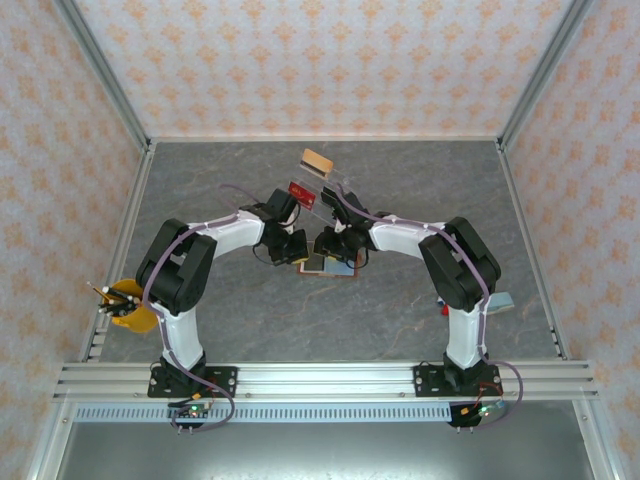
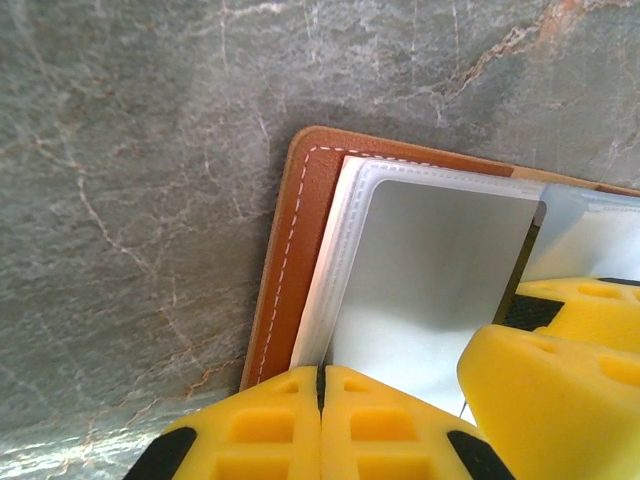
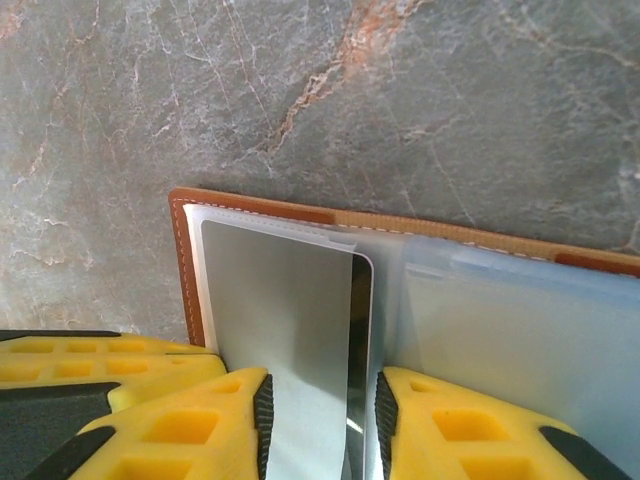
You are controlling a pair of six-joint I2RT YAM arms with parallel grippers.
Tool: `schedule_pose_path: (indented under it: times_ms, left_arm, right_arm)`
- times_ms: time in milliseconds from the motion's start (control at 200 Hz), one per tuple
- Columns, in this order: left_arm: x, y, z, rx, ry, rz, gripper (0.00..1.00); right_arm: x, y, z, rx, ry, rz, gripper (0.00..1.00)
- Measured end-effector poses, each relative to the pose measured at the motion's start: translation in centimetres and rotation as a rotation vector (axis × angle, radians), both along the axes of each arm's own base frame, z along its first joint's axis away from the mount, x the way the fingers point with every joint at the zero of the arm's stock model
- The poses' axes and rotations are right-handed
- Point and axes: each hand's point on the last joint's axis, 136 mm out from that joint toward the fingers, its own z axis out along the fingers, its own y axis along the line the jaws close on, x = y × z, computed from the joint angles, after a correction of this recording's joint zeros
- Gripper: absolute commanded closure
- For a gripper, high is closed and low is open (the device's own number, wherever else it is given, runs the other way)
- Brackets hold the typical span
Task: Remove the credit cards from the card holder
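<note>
Brown leather frames the open card holder [image 2: 285, 250], lying flat on the bench [image 2: 120, 200]. At its left edge the left fingers [image 2: 300, 405] are pressed together, apparently pinching the clear sleeve so the holder stays put. The right fingers [image 3: 255, 400] straddle a grey card [image 3: 290, 300] in its pocket. They do not grip it. Well beyond both pairs lie a red card [image 1: 301, 191] and a tan card [image 1: 317, 161], seemingly already out.

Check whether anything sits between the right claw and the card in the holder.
Nothing visible does. The right claw is open at the grey card, which sits in the holder's clear sleeve.
</note>
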Motion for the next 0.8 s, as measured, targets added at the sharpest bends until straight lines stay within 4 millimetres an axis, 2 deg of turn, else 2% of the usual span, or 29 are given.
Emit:
schedule_pose_path:
  times_ms: [801]
  left_arm:
    - [0.4,1.1,-0.3,-0.052,0.0,0.027,0.99]
  right_arm:
    - [-0.6,1.1,0.9,0.201,-0.022,0.037,0.73]
